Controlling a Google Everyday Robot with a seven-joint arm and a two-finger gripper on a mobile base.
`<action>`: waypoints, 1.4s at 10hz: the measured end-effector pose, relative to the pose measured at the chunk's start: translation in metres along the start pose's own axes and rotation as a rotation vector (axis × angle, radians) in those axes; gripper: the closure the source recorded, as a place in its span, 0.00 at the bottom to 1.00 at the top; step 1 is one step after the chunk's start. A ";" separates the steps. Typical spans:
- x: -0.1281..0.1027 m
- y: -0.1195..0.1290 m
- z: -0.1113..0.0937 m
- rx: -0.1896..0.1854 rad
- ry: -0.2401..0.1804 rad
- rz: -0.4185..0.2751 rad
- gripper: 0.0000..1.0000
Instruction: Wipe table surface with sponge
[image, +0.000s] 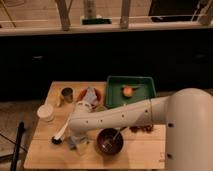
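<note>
Several things crowd the table surface (142, 154). At the left of the frame stand a white cup (45, 112) and a long-handled brush (60, 134). Just right of the brush's black head, at lower left, the sponge (73, 145) lies flat on the planks. The gripper (76, 135) hangs right above it, jaws spread wide, holding nothing I can make out. That sponge looks light and squashy, so I'd pinch it across its short sides. Further right stands a brown bowl (110, 141).
</note>
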 end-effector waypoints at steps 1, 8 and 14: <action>0.003 0.000 0.003 -0.004 -0.001 0.010 0.20; 0.022 -0.004 0.004 -0.011 0.015 0.064 0.20; 0.026 -0.006 0.005 -0.014 0.018 0.068 0.33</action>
